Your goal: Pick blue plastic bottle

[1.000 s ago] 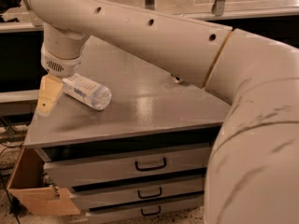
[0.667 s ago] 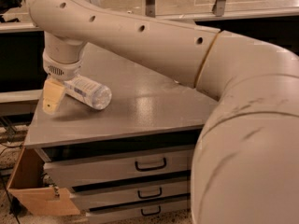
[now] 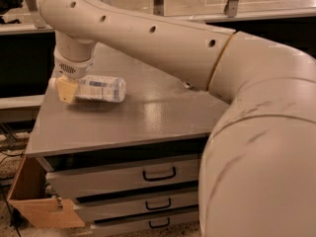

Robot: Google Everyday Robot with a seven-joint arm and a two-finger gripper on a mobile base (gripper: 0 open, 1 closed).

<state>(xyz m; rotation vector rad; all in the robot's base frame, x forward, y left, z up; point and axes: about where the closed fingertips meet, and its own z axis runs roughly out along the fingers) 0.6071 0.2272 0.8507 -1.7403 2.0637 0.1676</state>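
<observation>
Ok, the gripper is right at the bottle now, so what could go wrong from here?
The blue plastic bottle lies on its side, so a nudge could roll it. The gripper sits at one end, not mid-body; lifted from there, the bottle might tilt or slip out. It also lies near the left edge of the cabinet top, so a push could send it off.

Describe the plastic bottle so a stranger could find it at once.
On the grey cabinet top above the drawers, near its left end, the blue plastic bottle lies on its side. The claw is at the bottle's left end. Its clear body and white label with blue print set it apart from the cream arm.
</observation>
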